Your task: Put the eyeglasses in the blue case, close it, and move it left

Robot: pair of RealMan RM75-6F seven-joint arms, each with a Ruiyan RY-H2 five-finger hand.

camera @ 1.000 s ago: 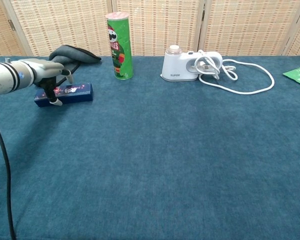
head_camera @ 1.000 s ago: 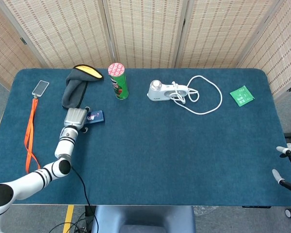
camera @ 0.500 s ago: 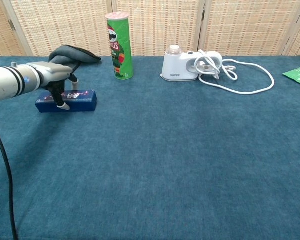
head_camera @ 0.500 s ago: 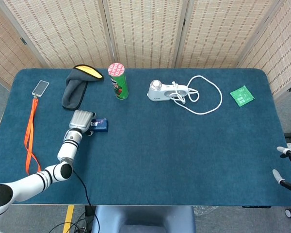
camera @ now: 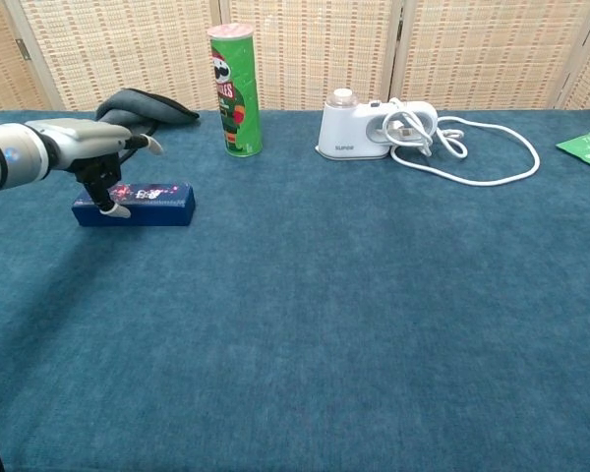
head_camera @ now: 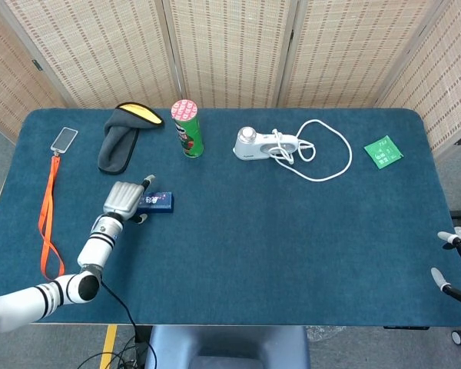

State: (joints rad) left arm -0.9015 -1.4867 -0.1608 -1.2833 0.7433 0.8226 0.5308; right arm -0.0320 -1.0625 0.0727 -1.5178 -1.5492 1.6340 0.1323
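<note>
With loosely spread fingers, the left hand (camera: 84, 147) only touches the closed blue case (camera: 135, 205), which could twist away if nudged.

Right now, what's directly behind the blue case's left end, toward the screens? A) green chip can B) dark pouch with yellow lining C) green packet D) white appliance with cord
B: the dark pouch lies behind the left end of the blue case; the chip can stands further right.

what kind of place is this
Probably a robot test or data-collection setup, not a home: a table covered in blue cloth, woven folding screens as a backdrop, and unrelated props such as a chip can and corded appliance.
</note>
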